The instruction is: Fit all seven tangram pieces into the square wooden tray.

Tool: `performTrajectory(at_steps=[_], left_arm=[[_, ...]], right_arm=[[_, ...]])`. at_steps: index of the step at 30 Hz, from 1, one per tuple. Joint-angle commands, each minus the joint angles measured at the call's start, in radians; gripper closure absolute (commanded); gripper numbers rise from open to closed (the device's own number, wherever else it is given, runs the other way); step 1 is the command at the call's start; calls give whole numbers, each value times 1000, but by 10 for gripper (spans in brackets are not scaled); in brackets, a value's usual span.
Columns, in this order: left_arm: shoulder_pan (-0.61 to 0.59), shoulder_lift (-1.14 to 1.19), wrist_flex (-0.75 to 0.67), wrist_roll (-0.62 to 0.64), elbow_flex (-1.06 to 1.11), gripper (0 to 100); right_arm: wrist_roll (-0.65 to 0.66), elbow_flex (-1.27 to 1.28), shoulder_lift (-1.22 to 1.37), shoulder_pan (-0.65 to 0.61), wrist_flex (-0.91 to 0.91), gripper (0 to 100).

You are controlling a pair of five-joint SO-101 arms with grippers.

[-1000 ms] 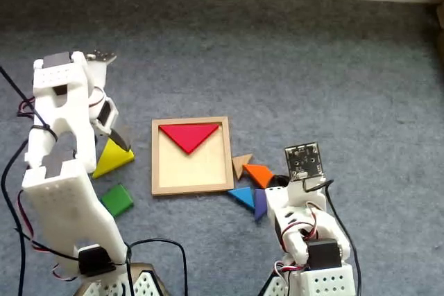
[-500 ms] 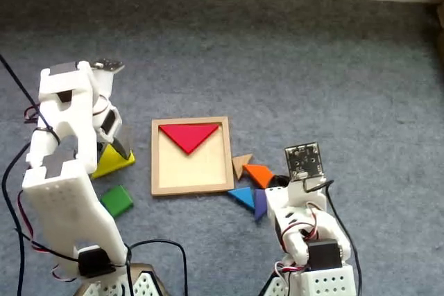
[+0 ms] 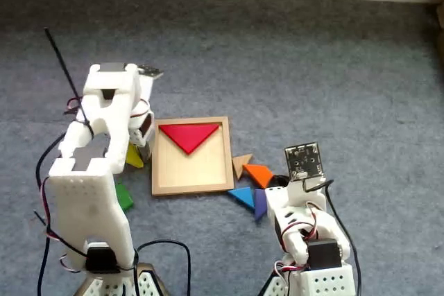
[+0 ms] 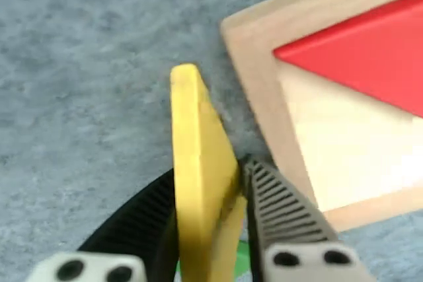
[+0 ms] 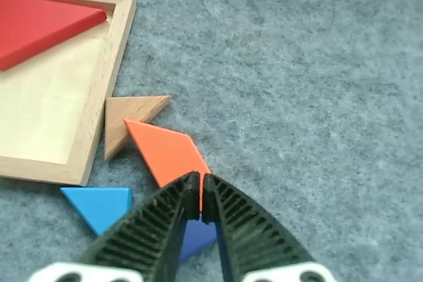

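Left gripper [image 4: 211, 186] clamps yellow piece [image 4: 197, 156] edge-up left of tray [image 4: 254, 84]; right gripper [image 5: 200, 186] closed, empty; green piece [image 3: 124, 197] partly behind left arm [image 3: 87, 199].

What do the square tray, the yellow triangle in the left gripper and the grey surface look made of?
Square wooden tray: pale wood, matte, apparently unvarnished; faint grain on the rim.
Yellow triangular piece: probably painted wood, smooth even coat, thick flat edge; plastic is possible.
Grey table covering: felt or short-pile carpet, fuzzy mottled fibres.
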Motion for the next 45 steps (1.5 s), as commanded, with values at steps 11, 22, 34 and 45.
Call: performTrajectory(at_steps=[11, 22, 34, 45], left_arm=[[36, -68, 235, 17, -216, 995], [200, -498, 169, 281, 27, 995], [217, -685, -186, 516, 403, 994], [355, -814, -244, 591, 547, 994]], right_arm=[[-3, 136, -13, 8, -5, 976], [-3, 136, -13, 10, -5, 976], [-3, 136, -13, 10, -5, 976], [-3, 136, -13, 10, -5, 976]])
